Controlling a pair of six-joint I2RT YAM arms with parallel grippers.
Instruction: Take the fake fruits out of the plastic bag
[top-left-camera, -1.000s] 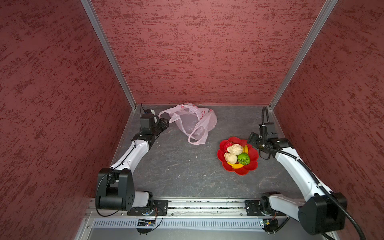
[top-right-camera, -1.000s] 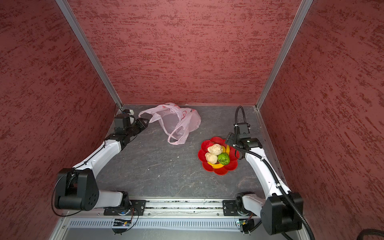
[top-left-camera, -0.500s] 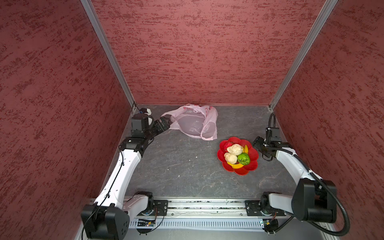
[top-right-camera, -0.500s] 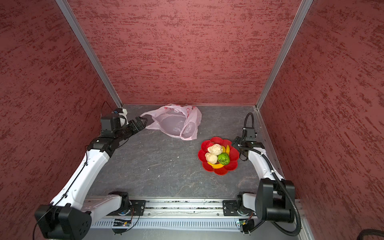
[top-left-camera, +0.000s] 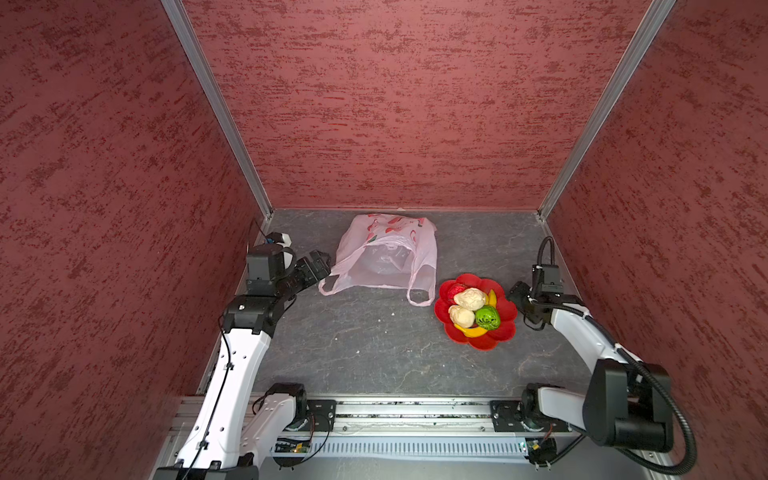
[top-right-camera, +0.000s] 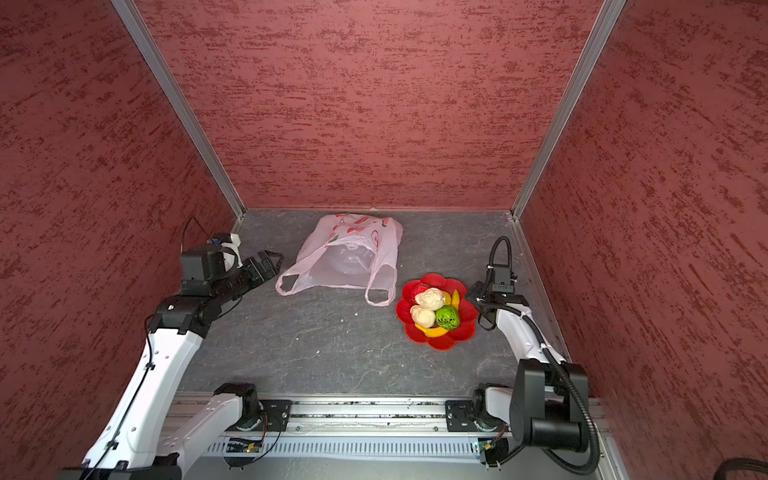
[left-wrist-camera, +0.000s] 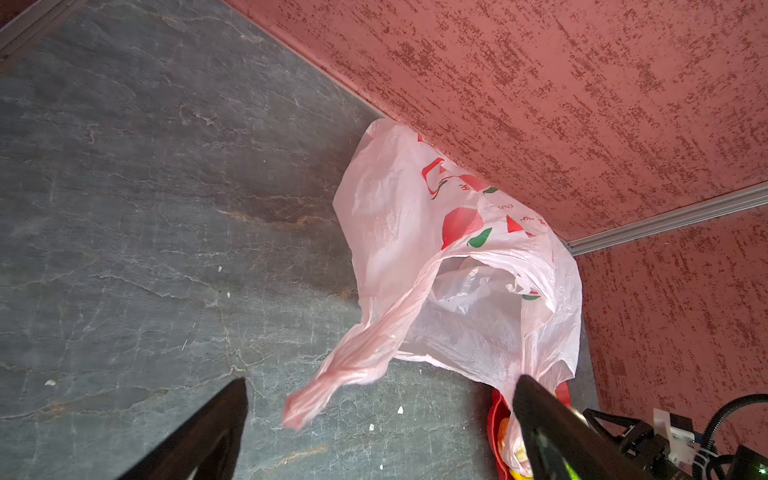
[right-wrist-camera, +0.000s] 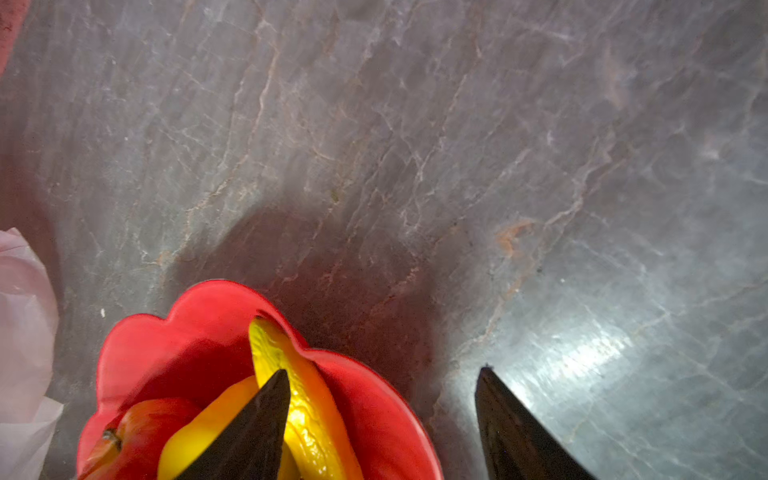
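Nearest you, the rail (top-left-camera: 395, 409) carries both arm bases along the front edge of the grey tabletop (top-left-camera: 365, 345).

On the right, the red flower-shaped dish (top-left-camera: 482, 343) holds the fake fruits. These are two pale beige lumpy balls (top-left-camera: 469, 298), a green speckled ball (top-left-camera: 487, 318), a banana (top-left-camera: 471, 331) at the near rim, an orange-yellow fruit (top-left-camera: 492, 297) at the far rim, and a partly hidden red fruit (top-left-camera: 457, 289). All of them lie outside the plastic bag (top-left-camera: 386, 257).

Just beside the dish's right edge you find the right gripper (top-left-camera: 515, 291). Its wrist view shows the fingers (right-wrist-camera: 257, 415) parted and grasping nothing, one seen against the dish and the other against bare tabletop.

Farther back on the left, the left gripper (top-left-camera: 320, 266) is released, its fingers spread wide. The bag's left handle loop (top-left-camera: 330, 286) lies just beside the fingertips. In the wrist view that loop shows between them, touching neither.

The bag itself lies crinkled at mid-table with its mouth toward you. Its right handle loop (top-left-camera: 419, 297) is near the dish, and its far end is close to the back wall (top-left-camera: 395, 124).
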